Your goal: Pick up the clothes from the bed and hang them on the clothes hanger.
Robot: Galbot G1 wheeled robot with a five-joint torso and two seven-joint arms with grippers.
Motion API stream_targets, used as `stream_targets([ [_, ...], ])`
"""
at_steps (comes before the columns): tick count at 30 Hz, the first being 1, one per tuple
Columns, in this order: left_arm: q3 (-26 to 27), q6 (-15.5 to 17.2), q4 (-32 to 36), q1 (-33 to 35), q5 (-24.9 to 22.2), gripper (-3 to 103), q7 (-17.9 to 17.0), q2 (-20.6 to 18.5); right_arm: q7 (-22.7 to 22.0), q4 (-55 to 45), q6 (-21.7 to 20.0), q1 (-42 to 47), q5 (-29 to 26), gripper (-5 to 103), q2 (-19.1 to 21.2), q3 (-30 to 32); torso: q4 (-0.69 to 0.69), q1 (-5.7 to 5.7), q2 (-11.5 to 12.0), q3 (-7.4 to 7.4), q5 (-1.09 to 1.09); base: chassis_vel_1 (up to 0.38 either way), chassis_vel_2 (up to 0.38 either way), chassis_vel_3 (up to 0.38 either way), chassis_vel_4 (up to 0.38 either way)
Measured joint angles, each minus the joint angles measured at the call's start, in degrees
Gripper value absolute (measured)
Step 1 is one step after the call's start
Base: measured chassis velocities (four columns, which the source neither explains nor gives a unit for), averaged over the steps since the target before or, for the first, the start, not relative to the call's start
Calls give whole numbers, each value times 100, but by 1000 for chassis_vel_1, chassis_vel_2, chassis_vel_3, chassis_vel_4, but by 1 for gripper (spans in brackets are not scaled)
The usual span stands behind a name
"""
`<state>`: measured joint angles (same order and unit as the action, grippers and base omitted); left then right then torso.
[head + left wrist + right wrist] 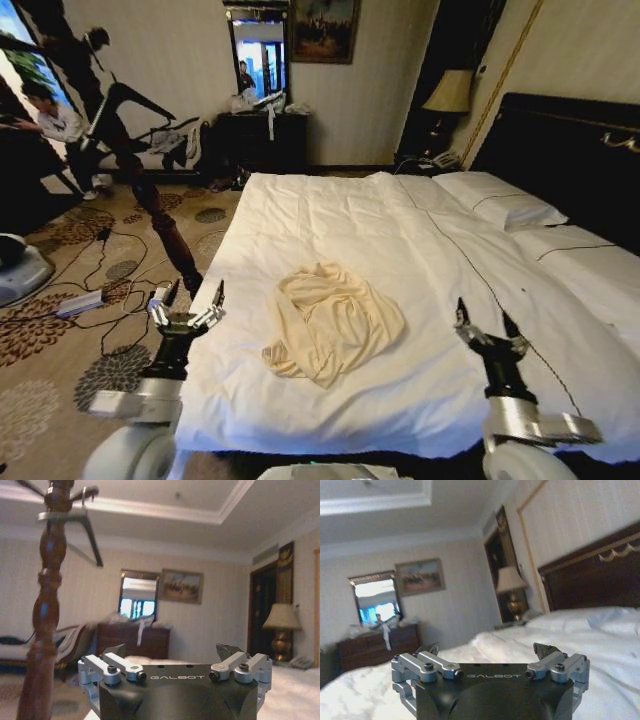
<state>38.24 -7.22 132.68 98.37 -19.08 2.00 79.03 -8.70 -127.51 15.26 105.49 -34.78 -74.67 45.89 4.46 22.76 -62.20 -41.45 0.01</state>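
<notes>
On white bed [420,250]: crumpled clothes [330,320]; patterned carpet [60,360] left.

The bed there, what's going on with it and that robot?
Nothing is being handled yet. A cream garment lies crumpled on the white bed, near its foot. The robot faces the bed with both arms raised: its left hand is open at the bed's left edge, beside the dark wooden coat stand, and its right hand is open above the duvet to the garment's right. Neither touches the garment. A black hanger hangs at the top of the stand.
</notes>
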Motion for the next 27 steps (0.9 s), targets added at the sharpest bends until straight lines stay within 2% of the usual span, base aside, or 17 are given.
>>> stream_targets([
  [4,10,78,102,-29,-39,100,-10,41,-118,7,-61,-34,-171,100,64,-47,0,0,0,0,-1,0,0,0,0],
  [6,228,264,544,18,-338,100,-30,-66,-206,-389,-196,50,-403,100,183,6,0,0,-1,0,0,0,0,0,0],
  [8,404,312,735,78,-496,100,-31,-141,-226,-617,-258,57,-509,100,267,67,0,0,-2,1,-2,0,0,0,0],
  [11,445,232,609,141,-388,100,-19,-139,-203,-544,-265,-23,-487,100,278,73,0,0,-2,1,-2,0,0,0,0],
  [12,380,89,328,165,-124,100,-10,-62,-204,-273,-204,-127,-349,100,219,-11,-1,0,-1,0,-1,0,0,0,0],
  [15,238,4,124,183,158,100,2,91,-216,-91,-113,-152,-123,100,94,-182,0,1,-1,0,-1,0,0,0,0],
  [21,213,81,156,117,116,100,13,91,-196,-164,-95,-174,-13,100,16,-249,0,-1,-2,1,-1,0,0,0,0],
  [27,204,135,-314,-104,-174,100,-49,53,-218,12,-12,-213,101,100,-41,-203,0,0,-1,0,0,0,0,0,0],
])
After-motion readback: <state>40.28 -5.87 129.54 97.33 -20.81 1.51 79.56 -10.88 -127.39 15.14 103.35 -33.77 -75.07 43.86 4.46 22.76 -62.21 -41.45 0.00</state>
